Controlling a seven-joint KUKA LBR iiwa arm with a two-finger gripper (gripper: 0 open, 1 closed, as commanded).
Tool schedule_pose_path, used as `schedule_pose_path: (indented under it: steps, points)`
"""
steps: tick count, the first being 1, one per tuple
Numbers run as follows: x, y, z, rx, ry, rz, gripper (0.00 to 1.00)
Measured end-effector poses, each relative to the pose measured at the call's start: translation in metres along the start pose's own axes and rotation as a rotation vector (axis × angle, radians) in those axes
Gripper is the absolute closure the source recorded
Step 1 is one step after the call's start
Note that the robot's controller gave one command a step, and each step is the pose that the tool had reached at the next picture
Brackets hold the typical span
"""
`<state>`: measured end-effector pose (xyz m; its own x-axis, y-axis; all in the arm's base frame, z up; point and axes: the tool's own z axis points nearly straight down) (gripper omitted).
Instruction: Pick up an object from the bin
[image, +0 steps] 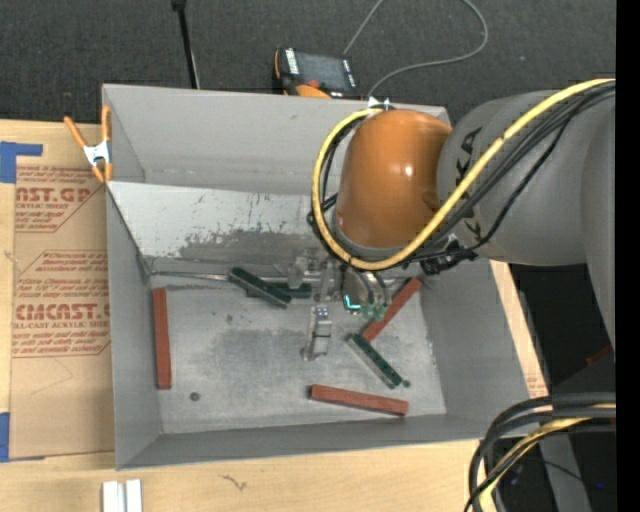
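My gripper (318, 342) hangs below the orange cover, over the bare floor near the middle of the bin. A dark green flat stick (378, 362) lies just to its right, pointing to the front right. Another dark green stick (262, 285) lies to the back left of the gripper, near the rear wall. A red-brown stick (395, 305) leans tilted at the right, partly under the arm. I see nothing held at the gripper's tip.
A red-brown bar (358, 399) lies along the front wall. Another red-brown bar (161, 338) lies along the left wall. The arm and its orange cover hide the bin's back right part.
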<state>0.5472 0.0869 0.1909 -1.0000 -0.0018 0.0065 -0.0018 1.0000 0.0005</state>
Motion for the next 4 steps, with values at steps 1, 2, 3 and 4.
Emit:
schedule_pose_path:
  steps: [1,2,3,4]
  points:
    - [0.066,-0.049,0.098,0.002,0.006,0.035,0.00]
    - [0.065,-0.061,0.122,-0.001,-0.012,0.049,0.00]
    - [0.066,-0.061,0.121,-0.001,-0.008,0.047,1.00]
    - [0.067,-0.057,-0.025,0.000,-0.015,0.011,1.00]
